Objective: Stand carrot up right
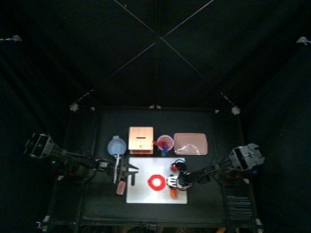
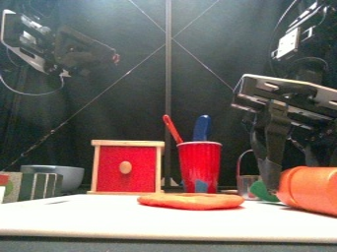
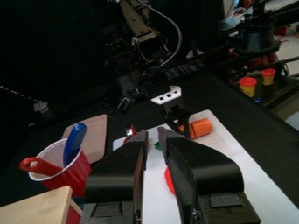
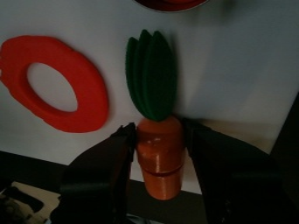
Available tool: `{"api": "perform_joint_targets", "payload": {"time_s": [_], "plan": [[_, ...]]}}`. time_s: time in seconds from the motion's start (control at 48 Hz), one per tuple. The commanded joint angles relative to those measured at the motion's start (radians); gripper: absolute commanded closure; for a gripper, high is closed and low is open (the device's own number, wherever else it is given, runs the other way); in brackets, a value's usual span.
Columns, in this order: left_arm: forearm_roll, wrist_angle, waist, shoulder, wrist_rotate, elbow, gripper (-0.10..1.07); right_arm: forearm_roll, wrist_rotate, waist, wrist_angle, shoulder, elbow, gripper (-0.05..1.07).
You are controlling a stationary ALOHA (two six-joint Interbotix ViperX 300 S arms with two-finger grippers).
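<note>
The carrot (image 4: 160,162) has an orange body and dark green leaves (image 4: 152,74). It lies flat on the white mat (image 4: 233,61). In the right wrist view my right gripper (image 4: 160,131) has one jaw pressed against each side of the orange body, just below the leaves. From the front, the carrot (image 2: 309,187) lies at the table's right side under the right gripper (image 2: 270,162). From above, the carrot (image 1: 183,179) lies at the mat's right edge. My left gripper (image 3: 149,153) rests over the table's left side with its jaws part open and nothing between them.
A flat red ring (image 4: 52,83) lies on the mat beside the carrot. Behind it stand a red cup (image 2: 200,165) with a red and a blue utensil, and a wooden box with a red front (image 2: 128,165). A blue bowl (image 2: 53,177) is at the left and a pink board (image 1: 191,143) at the back right.
</note>
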State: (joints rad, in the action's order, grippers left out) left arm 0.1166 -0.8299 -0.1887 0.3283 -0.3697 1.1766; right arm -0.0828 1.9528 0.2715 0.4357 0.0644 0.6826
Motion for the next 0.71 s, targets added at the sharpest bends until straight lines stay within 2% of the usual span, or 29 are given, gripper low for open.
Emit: {"api": "perform_joint_targets", "payload": {"time_s": [0.0,0.146,0.688], "plan": [[-0.002,-0.005,0.003,0.009,-0.002,-0.006,0.35,-0.006,-0.002,0.005,-0.003,-0.029,-0.023,0.46],[-0.002,-0.005,0.003,0.012,-0.002,-0.002,0.35,-0.075,-0.006,0.02,-0.005,-0.054,-0.038,0.46],[0.002,-0.005,0.003,0.014,0.0,-0.005,0.35,-0.568,0.005,0.043,0.003,-0.1,-0.061,0.46]]}}
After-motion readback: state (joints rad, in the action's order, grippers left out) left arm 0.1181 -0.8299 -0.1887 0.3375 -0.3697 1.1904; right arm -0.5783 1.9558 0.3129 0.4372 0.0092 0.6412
